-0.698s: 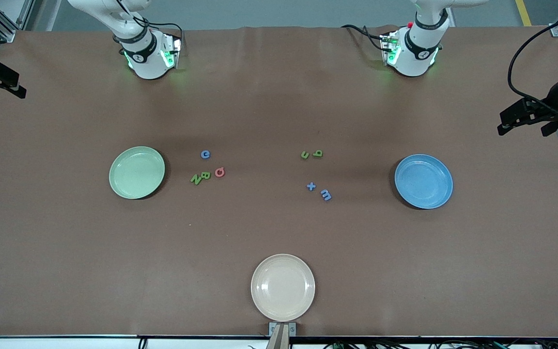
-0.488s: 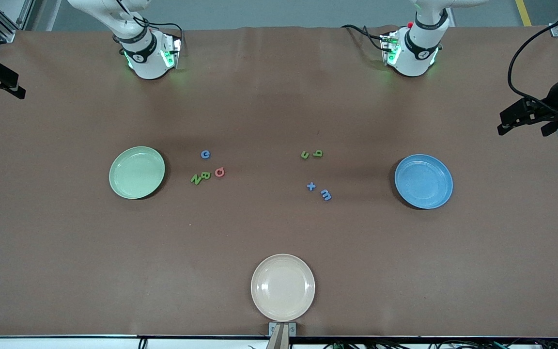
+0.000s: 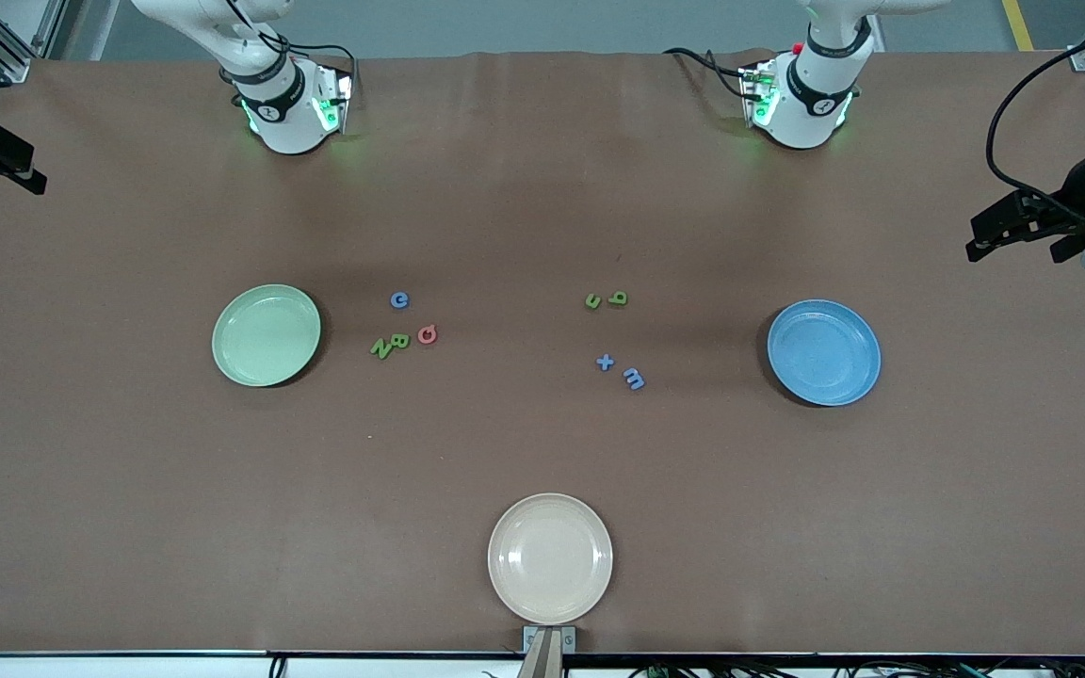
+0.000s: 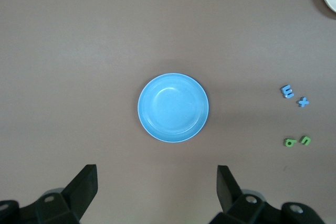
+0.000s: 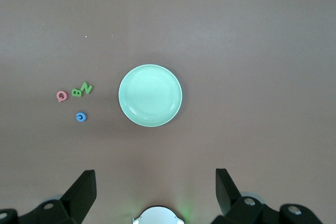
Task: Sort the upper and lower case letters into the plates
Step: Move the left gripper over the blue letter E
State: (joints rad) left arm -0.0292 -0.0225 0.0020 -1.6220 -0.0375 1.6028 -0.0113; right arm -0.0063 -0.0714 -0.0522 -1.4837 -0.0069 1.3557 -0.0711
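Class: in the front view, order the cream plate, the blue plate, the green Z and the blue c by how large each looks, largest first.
1. Cream plate, though it lies nearest the camera, so its lead is unsure.
2. Blue plate.
3. Green Z.
4. Blue c, close to the Z.

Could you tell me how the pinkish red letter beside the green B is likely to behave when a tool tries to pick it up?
The pinkish red letter is tiny and chunky, so probably stiff and light. Lying flat on the table, it should not roll, though a nudge could slide it. The green B lies close beside it, so an open tool may bump that.
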